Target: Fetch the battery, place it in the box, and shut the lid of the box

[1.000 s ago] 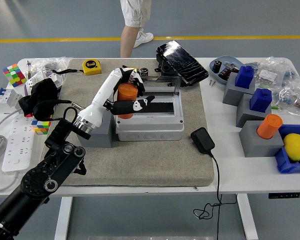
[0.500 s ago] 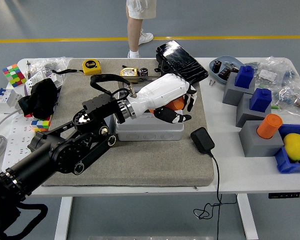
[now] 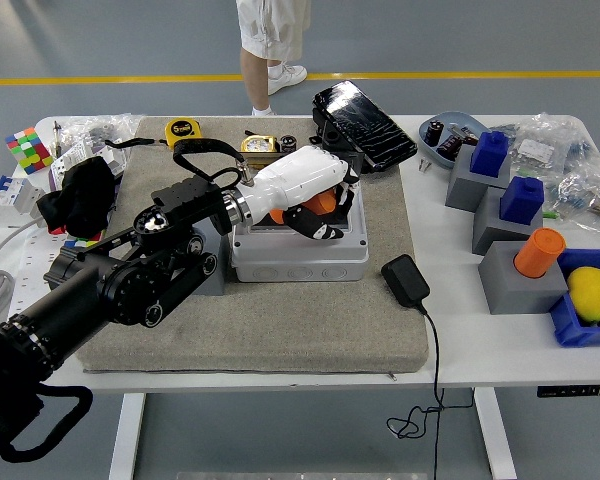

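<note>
The left arm reaches in over the grey mat, and its white left hand [image 3: 305, 190] has pulled back toward the middle of the grey box [image 3: 298, 240] since half a second ago. Its fingers are curled around the orange battery [image 3: 318, 203], held just above the open box. Beyond the hand, the clear-windowed lid [image 3: 365, 125] stands open, and a person stands past the tabletop [image 3: 450, 310].

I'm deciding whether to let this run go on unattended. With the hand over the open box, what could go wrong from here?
1. The left hand grips the orange cylindrical battery over the open grey plastic box; released off-centre, it may catch the rim or roll out.
2. The clear-windowed hinged lid stands open behind the hand, so closing it could be awkward.
3. The black power adapter lies close to the box and could be knocked.
</note>
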Available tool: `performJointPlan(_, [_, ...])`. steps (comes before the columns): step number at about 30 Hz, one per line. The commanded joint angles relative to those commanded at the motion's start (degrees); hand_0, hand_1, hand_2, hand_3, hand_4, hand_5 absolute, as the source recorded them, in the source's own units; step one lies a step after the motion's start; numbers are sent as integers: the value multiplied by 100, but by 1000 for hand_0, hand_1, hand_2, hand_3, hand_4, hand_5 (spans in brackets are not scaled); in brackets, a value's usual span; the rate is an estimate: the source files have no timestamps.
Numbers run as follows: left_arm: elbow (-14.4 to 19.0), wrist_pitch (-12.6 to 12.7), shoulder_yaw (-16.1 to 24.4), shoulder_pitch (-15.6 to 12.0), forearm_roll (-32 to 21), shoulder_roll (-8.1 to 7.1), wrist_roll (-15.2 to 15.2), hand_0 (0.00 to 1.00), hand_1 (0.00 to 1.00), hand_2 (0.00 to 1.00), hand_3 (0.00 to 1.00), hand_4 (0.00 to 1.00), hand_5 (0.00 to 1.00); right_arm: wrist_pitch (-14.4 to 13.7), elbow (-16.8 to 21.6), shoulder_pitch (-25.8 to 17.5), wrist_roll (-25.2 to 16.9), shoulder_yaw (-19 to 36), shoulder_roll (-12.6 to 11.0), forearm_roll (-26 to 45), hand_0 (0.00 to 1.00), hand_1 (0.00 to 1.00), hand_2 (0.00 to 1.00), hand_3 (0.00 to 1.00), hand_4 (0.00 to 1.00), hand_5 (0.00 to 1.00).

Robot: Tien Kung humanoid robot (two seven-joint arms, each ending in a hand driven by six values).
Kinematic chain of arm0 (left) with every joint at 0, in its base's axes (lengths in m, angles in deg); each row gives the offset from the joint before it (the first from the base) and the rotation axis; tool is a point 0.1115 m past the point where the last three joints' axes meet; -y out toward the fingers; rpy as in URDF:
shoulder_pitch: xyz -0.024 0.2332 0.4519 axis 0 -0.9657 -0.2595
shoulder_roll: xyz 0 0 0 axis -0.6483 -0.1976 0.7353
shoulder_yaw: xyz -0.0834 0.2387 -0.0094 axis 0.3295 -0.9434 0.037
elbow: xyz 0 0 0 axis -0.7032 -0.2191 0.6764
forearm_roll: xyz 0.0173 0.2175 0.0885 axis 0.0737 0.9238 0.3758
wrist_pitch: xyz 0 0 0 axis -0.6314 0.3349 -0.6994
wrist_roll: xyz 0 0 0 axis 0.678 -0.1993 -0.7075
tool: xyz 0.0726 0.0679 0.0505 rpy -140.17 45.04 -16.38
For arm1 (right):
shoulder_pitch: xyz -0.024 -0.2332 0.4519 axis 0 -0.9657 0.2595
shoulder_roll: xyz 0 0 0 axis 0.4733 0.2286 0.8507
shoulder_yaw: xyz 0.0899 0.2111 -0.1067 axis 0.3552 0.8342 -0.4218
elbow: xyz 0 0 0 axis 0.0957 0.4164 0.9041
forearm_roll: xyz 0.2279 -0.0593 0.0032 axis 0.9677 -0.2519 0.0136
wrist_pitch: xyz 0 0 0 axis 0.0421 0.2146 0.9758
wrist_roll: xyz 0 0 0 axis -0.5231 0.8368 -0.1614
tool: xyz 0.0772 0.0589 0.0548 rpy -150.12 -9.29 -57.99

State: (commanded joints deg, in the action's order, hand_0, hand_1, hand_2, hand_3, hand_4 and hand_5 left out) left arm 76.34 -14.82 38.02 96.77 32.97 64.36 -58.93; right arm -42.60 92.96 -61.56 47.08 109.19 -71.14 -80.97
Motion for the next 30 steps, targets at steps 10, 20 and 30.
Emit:
performJointPlan(10, [-62,330,-57,13,180,0,-138,235,413,549,711,998,2,-2,0,11,-18,-89,-13,40,778,746,750,769,998,659])
performJointPlan(20, [31,430,-101,-42,369,0,-96,515,725,843,909,998,68,-4,0,-8,2,-37,-7,1,777,745,748,769,998,658])
performJointPlan(30, [1015,327,83,-368,-57,0,1,461,696,789,872,998,55,-7,0,-28,-24,3,9,16,777,745,748,769,998,658])
